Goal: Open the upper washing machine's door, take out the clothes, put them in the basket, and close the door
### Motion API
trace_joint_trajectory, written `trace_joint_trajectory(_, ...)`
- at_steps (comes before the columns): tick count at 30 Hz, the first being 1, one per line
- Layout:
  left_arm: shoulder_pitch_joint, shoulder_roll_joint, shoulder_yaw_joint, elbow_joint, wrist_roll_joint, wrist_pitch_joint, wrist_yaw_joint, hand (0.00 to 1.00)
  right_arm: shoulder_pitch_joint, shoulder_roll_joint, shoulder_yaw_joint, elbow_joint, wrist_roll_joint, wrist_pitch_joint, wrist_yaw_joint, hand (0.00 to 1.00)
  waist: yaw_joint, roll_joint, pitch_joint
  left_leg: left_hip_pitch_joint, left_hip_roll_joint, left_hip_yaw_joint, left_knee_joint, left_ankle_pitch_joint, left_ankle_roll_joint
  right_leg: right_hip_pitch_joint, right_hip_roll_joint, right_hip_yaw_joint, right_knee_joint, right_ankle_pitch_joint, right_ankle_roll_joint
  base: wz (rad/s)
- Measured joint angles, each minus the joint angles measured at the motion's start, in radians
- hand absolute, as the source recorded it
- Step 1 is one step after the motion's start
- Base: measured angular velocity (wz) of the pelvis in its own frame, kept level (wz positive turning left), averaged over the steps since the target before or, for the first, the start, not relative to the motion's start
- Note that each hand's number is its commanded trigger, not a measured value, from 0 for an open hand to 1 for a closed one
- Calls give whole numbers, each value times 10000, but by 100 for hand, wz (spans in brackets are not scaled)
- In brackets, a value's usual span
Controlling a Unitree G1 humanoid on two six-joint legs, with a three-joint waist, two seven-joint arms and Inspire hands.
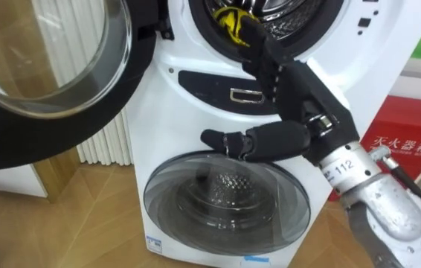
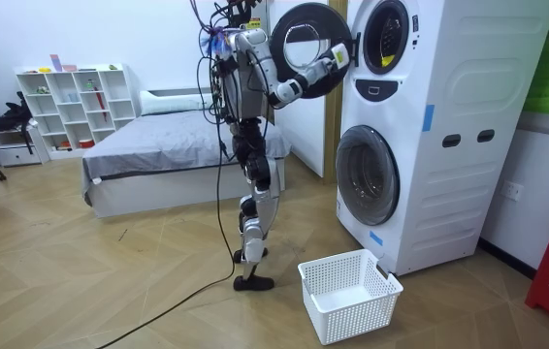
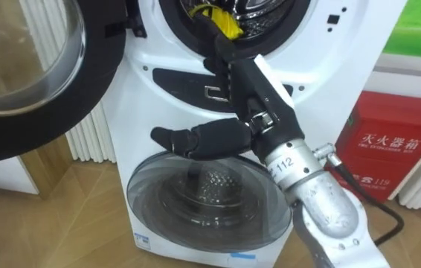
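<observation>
As the right hand (image 1: 303, 97) — fingers (image 1: 264, 58) straight — reaches into the upper drum (image 1: 291, 13), one yellow garment (image 1: 230, 21) touches it.

Wood floor (image 2: 110, 281), grey bed (image 2: 173, 145), white cubby shelf (image 2: 66, 107), white walls (image 2: 110, 34)

The two eye views look down from the robot's head, very close to the front of the washing machine (image 1: 158, 112). The room view looks from far back across the floor. All three see that same machine.
</observation>
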Motion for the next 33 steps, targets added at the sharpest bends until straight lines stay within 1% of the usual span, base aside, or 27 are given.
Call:
trace_joint_trajectory(4, 6, -6, 14, -3, 18, 110, -3, 0, -215, -110, -44, 361, -358, 1, -393, 0, -35, 30, 28, -38, 12, 2, 25, 0, 0, -49, -1, -3, 36, 0, 0, 0)
trace_joint_trajectory(7, 31, -7, 156, 9, 23, 169, -15, 0, -238, -163, -87, 364, -519, 1, -773, 0, 35, 28, 36, -3, 19, 17, 63, -2, -1, -13, -1, 22, 60, -4, 5, -3)
trace_joint_trajectory(8, 55, -9, 180, 88, 24, 193, -15, 0, -343, -160, -82, 445, -669, -1, -883, 0, 130, 36, 66, 41, 39, 24, 104, -4, -4, -14, 12, 138, 124, -4, 5, -15)
trace_joint_trajectory(10, 43, -8, 210, 108, 43, 198, -27, 0, -637, -169, -101, 677, -915, -2, -922, 0, 200, 22, 92, -124, 78, 22, 482, -78, -6, -34, 29, 195, 167, -15, -13, -12)
trace_joint_trajectory(11, 40, -6, 246, 110, 54, 178, -88, 0, -833, -193, -114, 708, -1140, -8, -964, 0, 263, 65, 131, -330, 183, 19, 977, -309, -38, -120, 88, 231, 346, -100, -81, 0)
trace_joint_trajectory(12, 53, 4, 305, 122, 47, 198, -166, 0, -969, -192, -114, 818, -1261, -76, -1011, 0, 271, 80, 144, -582, 282, -8, 1598, -548, -91, -151, 160, 242, 553, -247, -161, 0)
trace_joint_trajectory(13, 65, 11, 324, 128, 47, 218, -182, 0, -1013, -189, -108, 929, -1266, -160, -1061, 0, 297, 73, 155, -675, 324, -7, 1929, -640, -109, -159, 179, 243, 680, -324, -185, 0)
trace_joint_trajectory(14, 8, 40, 318, 197, 47, 256, -201, 0, -1036, -156, -73, 1191, -1315, -229, -1165, 0, 371, 73, 189, -829, 370, -22, 2528, -722, -131, -181, 178, 276, 859, -502, -226, 6)
trace_joint_trajectory(15, 38, 40, 307, 195, 48, 323, -219, 0, -1036, -160, -45, 1380, -1408, -231, -1249, 0, 396, 26, 160, -1090, 433, -19, 3133, -753, -126, -171, 196, 239, 1014, -629, -277, 10)
trace_joint_trajectory(16, 30, 34, 296, 191, 51, 348, -240, 0, -1035, -161, -43, 1421, -1462, -230, -1299, 0, 413, 23, 158, -1226, 499, 5, 3420, -754, -127, -152, 232, 211, 1044, -659, -310, 15)
trace_joint_trajectory(18, -4, 20, 296, 109, 50, 456, -360, 0, -1088, -123, -15, 1619, -1468, -237, -1455, 0, 563, 82, 176, -1702, 696, -16, 4174, -763, -126, -116, 389, 253, 1170, -694, -471, 5)
trace_joint_trajectory(19, 6, 14, 294, 101, 48, 484, -363, 0, -1100, -103, -6, 1711, -1466, -242, -1476, 0, 594, 82, 175, -1790, 691, -38, 4239, -772, -141, -127, 398, 290, 1218, -714, -515, 16)
trace_joint_trajectory(20, 17, -7, 261, 103, 51, 496, -366, 0, -1099, -121, -3, 1887, -1454, -229, -1593, 0, 577, 69, 156, -2007, 544, -55, 3922, -816, -185, -142, 418, 457, 1264, -755, -582, 26)
trace_joint_trajectory(21, 12, -20, 195, 104, 138, 518, -384, 0, -1101, -163, -10, 2049, -1410, -205, -1751, 0, 587, 48, 128, -2340, 397, -10, 3271, -765, -216, -160, 392, 516, 1283, -804, -594, 21)
trace_joint_trajectory(22, 13, -36, 196, 102, 219, 539, -387, 0, -1101, -177, -12, 2105, -1407, -199, -1804, 0, 608, 69, 116, -2514, 314, -6, 2894, -644, -209, -155, 391, 529, 1284, -823, -593, -11)
trace_joint_trajectory(23, 26, -41, 205, 102, 241, 574, -387, 0, -1100, -169, -6, 2175, -1385, -192, -1862, 0, 823, 151, 92, -2797, 255, 16, 2267, -61, -133, -143, 389, 560, 1323, -846, -593, -43)
trace_joint_trajectory(24, 111, -25, 265, 73, 249, 595, -386, 0, -1098, -161, 10, 2201, -1327, -150, -1862, 0, 1036, 172, 61, -2844, 212, -9, 1737, 622, -46, -125, 378, 680, 1339, -920, -548, -44)
trace_joint_trajectory(25, 181, -17, 315, 39, 248, 591, -386, 0, -1099, -161, 10, 2200, -1332, -135, -1868, 0, 1046, 194, 24, -2829, 182, -21, 1614, 861, -5, -117, 373, 719, 1338, -966, -515, -22)
trace_joint_trajectory(26, 267, 23, 396, 27, 247, 585, -386, 0, -1103, -179, 9, 2198, -1334, -135, -1944, 0, 995, 113, -75, -2724, 113, 26, 1467, 1199, 170, -118, 339, 731, 1310, -1033, -436, 0)
trace_joint_trajectory(27, 277, 42, 407, 26, 255, 588, -388, 0, -1102, -179, 7, 2201, -1319, -129, -2057, 0, 986, 1, -111, -2642, 56, 154, 1497, 1293, 263, -11, 259, 769, 1201, -1058, -388, 0)
trace_joint_trajectory(28, 278, 26, 411, 26, 254, 587, -401, 0, -1105, -179, 7, 2195, -1302, -131, -2070, 0, 985, -33, -125, -2622, 16, 178, 1553, 1252, 289, 54, 217, 776, 1090, -1051, -371, -4)
trace_joint_trajectory(29, 261, -21, 410, 16, 240, 567, -451, 0, -1106, -182, 6, 2197, -1292, -137, -2145, 0, 892, -24, -111, -2600, -40, 195, 1675, 1086, 336, 234, 167, 779, 961, -1017, -302, 0)
trace_joint_trajectory(30, 251, -19, 407, -13, 238, 517, -491, 0, -1106, -180, 7, 2197, -1220, -137, -2224, 0, 780, -4, -79, -2580, -68, 235, 1822, 913, 361, 319, 114, 777, 967, -1029, -235, 0)
trace_joint_trajectory(31, 238, 0, 407, -17, 235, 502, -490, 0, -1107, -181, 9, 2197, -1133, -137, -2250, 0, 756, -5, -72, -2547, -98, 261, 1827, 862, 378, 350, 68, 759, 988, -1057, -185, 0)
trace_joint_trajectory(33, 110, 47, 408, -18, 203, 490, -487, 0, -1106, -220, 6, 2195, -939, -141, -2368, 0, 520, 59, -7, -2469, -291, 301, 1817, 717, 456, 432, -129, 662, 1031, -1172, 23, 6)
